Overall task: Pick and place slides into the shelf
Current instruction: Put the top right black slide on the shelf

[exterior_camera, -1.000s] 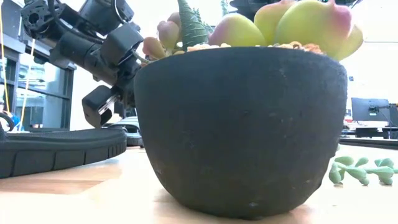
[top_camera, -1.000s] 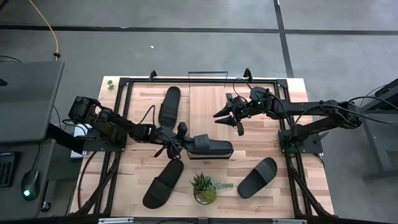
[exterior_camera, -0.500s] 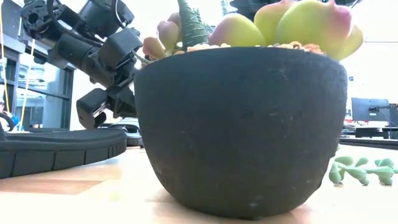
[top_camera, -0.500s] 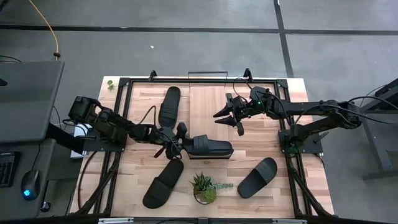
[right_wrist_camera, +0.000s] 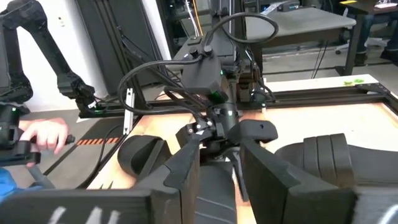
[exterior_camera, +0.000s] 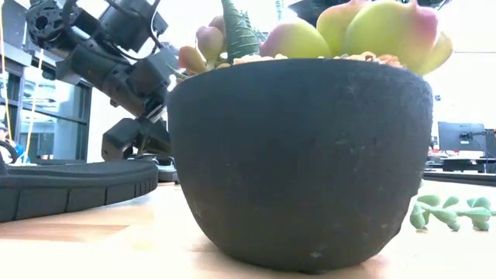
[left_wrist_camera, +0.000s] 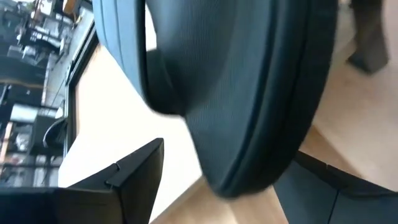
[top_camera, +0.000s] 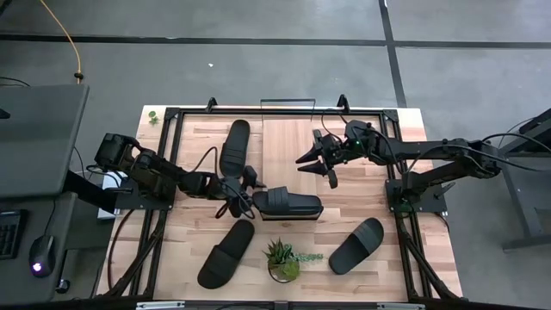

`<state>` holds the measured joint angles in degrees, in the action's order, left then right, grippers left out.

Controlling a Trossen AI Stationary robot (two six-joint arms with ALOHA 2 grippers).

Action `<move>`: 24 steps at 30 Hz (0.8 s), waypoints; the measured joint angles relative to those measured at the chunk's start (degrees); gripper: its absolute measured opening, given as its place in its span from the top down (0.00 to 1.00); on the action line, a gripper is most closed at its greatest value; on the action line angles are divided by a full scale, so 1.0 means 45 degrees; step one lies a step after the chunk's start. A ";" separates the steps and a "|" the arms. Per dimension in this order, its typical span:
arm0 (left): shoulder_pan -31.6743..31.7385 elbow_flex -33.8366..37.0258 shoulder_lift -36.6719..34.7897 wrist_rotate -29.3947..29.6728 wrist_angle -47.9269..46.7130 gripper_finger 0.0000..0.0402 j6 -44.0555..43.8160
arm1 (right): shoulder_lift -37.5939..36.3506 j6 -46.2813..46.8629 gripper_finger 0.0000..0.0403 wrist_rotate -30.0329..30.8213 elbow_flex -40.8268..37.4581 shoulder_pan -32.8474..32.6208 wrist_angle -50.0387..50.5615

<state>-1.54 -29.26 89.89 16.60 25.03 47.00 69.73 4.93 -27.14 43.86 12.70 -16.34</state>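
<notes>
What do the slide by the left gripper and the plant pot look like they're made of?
The slide looks like matte black foam or rubber, with a ribbed sole edge; which of the two, I cannot tell. The plant pot looks like dark stoneware or concrete, with a rough, speckled, unglazed surface.

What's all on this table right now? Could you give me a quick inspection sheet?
Surface: wooden table, black frame around it.
Job's things: four black slides; one lies at the left gripper, others at. Shelf: cannot tell.
Clutter: potted succulent at the near edge.
Grippers: left gripper open at the middle slide; right gripper hovers empty.
Cables: black leads along both arms.
Surroundings: grey floor, a person's hand.
</notes>
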 joint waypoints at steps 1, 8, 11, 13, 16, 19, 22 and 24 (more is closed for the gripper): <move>0.0000 0.0000 0.0000 0.0248 -0.0137 0.35 -0.0064 | 0.0000 -0.0001 0.73 0.0000 0.0000 0.0001 0.0061; 0.0000 0.0000 -0.0063 0.1378 -0.1245 0.38 -0.0241 | 0.0000 0.0144 0.73 0.0000 0.0000 0.0001 0.0480; 0.0000 0.0000 -0.0412 0.1774 -0.1693 0.39 -0.0455 | 0.0000 0.0234 0.73 0.0029 0.0000 -0.0001 0.1184; 0.0005 0.0000 -0.0824 0.1898 -0.1977 0.40 -0.0637 | 0.0006 0.0081 0.73 0.0034 0.0000 -0.0016 0.1677; 0.0000 0.0000 -0.1606 0.1905 -0.2360 0.41 -0.1050 | 0.0019 -0.0286 0.73 0.0063 0.0000 -0.0132 0.2159; 0.0000 0.0001 -0.2387 0.1905 -0.2652 0.43 -0.1604 | 0.0019 -0.0514 0.73 0.0093 0.0000 -0.0402 0.2195; 0.0000 0.0000 -0.3128 0.1905 -0.2710 0.44 -0.2317 | 0.0021 -0.0532 0.73 0.0697 0.0000 -0.0785 0.2316; 0.0000 0.0005 -0.3701 0.1905 -0.2757 0.45 -0.2821 | 0.0170 -0.0534 0.73 0.1103 0.0000 -0.1024 0.2312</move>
<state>-1.54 -29.23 73.23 25.17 12.62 34.31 70.50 2.52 -22.17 43.86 8.09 -5.94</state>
